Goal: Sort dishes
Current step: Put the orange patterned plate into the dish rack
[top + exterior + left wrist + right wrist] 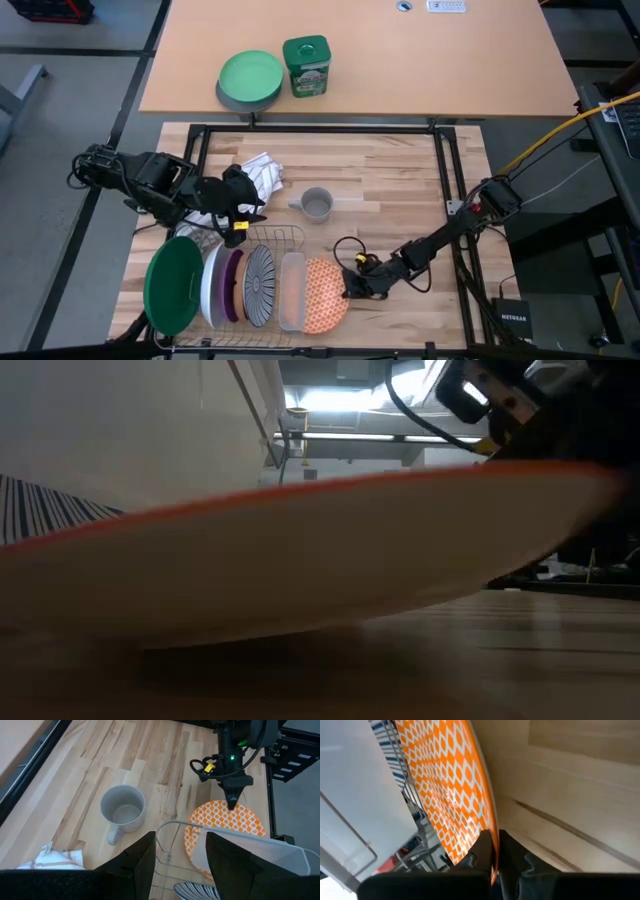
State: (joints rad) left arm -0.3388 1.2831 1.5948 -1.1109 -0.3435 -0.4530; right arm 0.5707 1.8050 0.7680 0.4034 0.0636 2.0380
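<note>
The right gripper (352, 283) pinches the rim of the orange plate (322, 294), its fingers (482, 852) clamped together on the thin edge at the plate's 2 o'clock side in the high view. That plate is round and glossy, with an orange-and-white lattice pattern, and leans tilted against the end of the wire rack (268, 236); its underside is plain and pale in the low view.

The other dishes stand on edge in the rack, in a row toward 9 o'clock from the orange plate: a frosted, rounded-rectangular dish (291, 290), a striped plate (260, 286) with fine radial lines, a purple plate (233, 284), a white plate (212, 288) and a large dark green plate (172, 285) at the far end.

The left gripper (237, 212) hovers over the rack's 12 o'clock edge, fingers (135, 865) apart and holding nothing. A crumpled striped cloth (262, 175) lies just beside it. A smooth grey mug (316, 205) stands upright on the slatted wood table (400, 190), at 12 o'clock from the orange plate.

On the farther table, a light green plate (250, 76) rests on a grey bowl (232, 98), beside a green lidded tub (306, 66).
</note>
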